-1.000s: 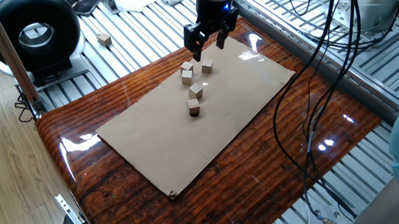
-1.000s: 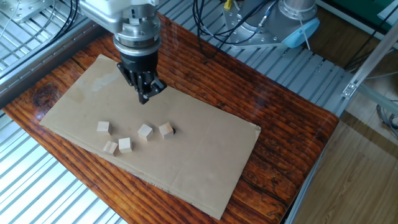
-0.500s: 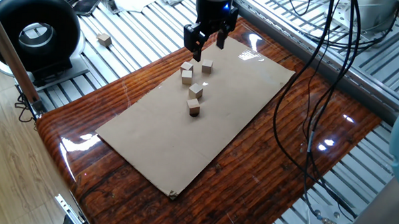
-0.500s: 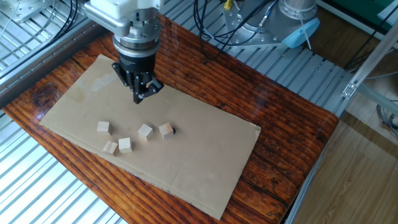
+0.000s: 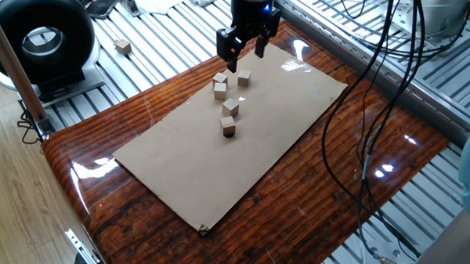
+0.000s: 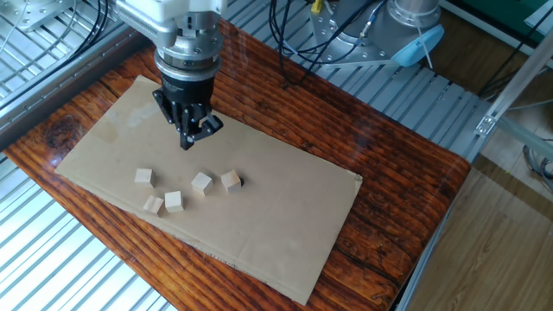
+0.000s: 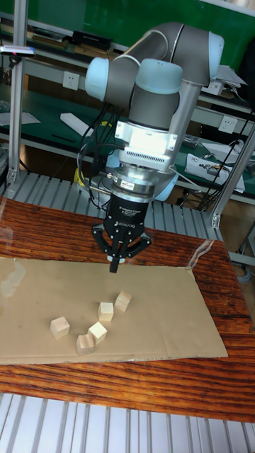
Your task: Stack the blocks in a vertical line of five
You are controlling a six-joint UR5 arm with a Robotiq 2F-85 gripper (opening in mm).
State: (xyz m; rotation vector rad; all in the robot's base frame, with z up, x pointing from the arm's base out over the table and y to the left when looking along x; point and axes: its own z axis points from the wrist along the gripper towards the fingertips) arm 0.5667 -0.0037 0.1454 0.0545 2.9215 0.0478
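Five pale wooden blocks lie loose on the cardboard sheet [image 6: 268,225], none on top of another. In the other fixed view they sit at block [image 6: 144,177], block [image 6: 153,205], block [image 6: 174,201], block [image 6: 201,182] and block [image 6: 231,180]; the second and third are side by side. The tall fixed view shows the same cluster around a block [image 7: 106,311]. My gripper [image 5: 246,60] hovers above the sheet just behind the blocks, fingers closed and holding nothing. It appears edge-on as the gripper [image 6: 190,140] and the gripper [image 7: 113,267].
A small dark spot [image 6: 241,182] marks the sheet beside the rightmost block. One more tan cube [image 5: 123,46] lies off the table on the metal slats, near a black round device [image 5: 42,39]. Cables [image 5: 378,82] hang at the right.
In the other fixed view the gripper has shifted slightly left and toward the blocks. The blocks have not moved.
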